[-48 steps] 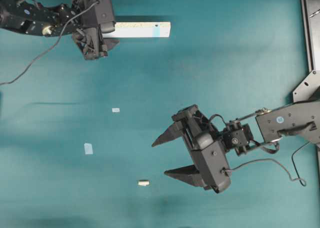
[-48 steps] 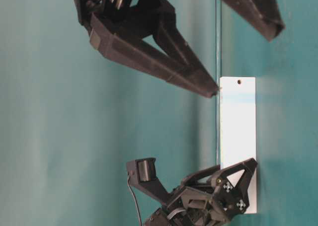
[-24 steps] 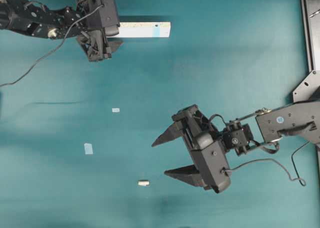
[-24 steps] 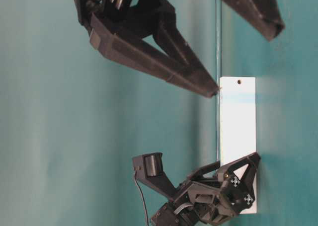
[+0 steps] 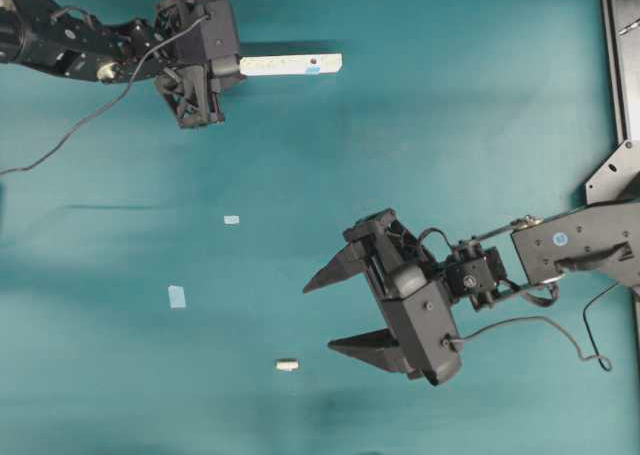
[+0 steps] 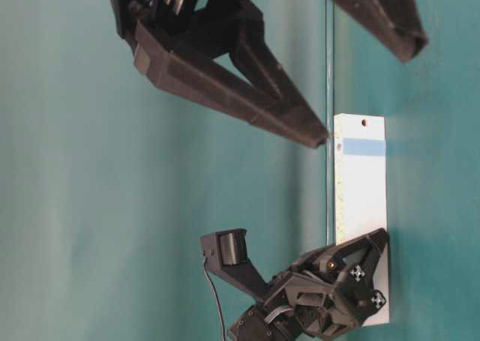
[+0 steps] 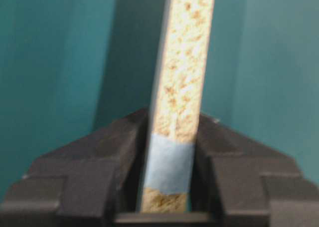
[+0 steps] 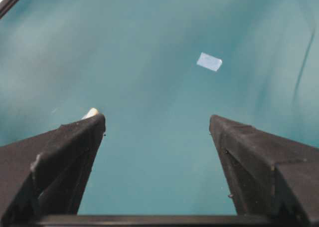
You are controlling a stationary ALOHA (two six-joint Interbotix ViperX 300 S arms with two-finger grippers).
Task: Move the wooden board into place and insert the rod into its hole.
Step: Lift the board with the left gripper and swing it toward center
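Overhead: the left gripper [image 5: 222, 70] is clamping one end of the wooden board [image 5: 290, 65] near the top of the teal table [image 5: 450, 155]. The board is showing as a thin strip here, sticking out to the right of the jaws, with the hole [image 5: 314, 61] and a light blue patch [image 5: 312, 71] near its free end. The right gripper [image 5: 322, 315] is sitting at centre-right with its jaws spread wide and nothing between them. The rod [image 5: 287, 365] is lying on the table just left of the lower right finger, not touching it. Two tape squares – one [image 5: 231, 219] mid-table, one [image 5: 177, 296] lower left – are lying well apart from both grippers.

Table level: the board [image 6: 360, 198] is standing against the teal backdrop, hole [image 6: 364, 122] at the top end, blue patch just below it. The left gripper [image 6: 371, 281] is pinching the bottom end. The right gripper's fingers [image 6: 225, 79] are hanging open across the top of the frame, one tip showing right beside the board's upper edge – contact can't be judged from here.

Left wrist: the jaws are closed on the board [image 7: 182, 87], pressing on both sides at a strip of blue tape [image 7: 169, 164] across its speckled edge.

Right wrist: both fingers are standing wide apart over bare table. The rod [image 8: 90, 113] is peeking out just behind the left-hand fingertip; a tape square [image 8: 209, 62] is lying further out.
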